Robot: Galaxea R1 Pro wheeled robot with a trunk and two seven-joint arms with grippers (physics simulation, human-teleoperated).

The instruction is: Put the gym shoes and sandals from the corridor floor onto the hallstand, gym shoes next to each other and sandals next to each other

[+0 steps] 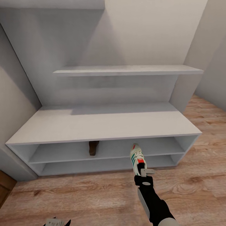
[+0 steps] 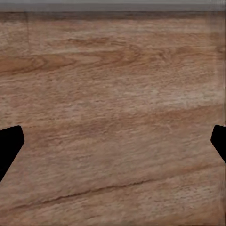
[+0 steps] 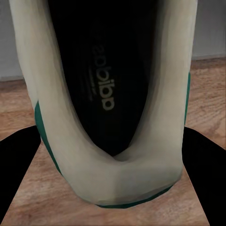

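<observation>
My right gripper [image 1: 144, 172] is shut on the heel of a cream gym shoe [image 1: 137, 158] with green stripes and a red-orange tongue. The shoe hangs above the floor, toe pointing into the front of the hallstand's [image 1: 103, 125] upper open level. In the right wrist view the shoe's dark opening [image 3: 113, 94] sits between my black fingers [image 3: 19, 160]. A brown sandal [image 1: 93, 148] stands in that same level, left of the shoe. My left gripper [image 1: 58, 222] hangs low over bare wood floor [image 2: 113, 94], open, its fingertips [image 2: 9, 141] far apart.
The rack's tall grey back panel carries a floating shelf [image 1: 125, 69]. Pale walls close in on the left and right of the rack. Wood-plank floor [image 1: 78, 191] runs in front and to the right. A dark wooden edge [image 1: 4, 186] shows at the lower left.
</observation>
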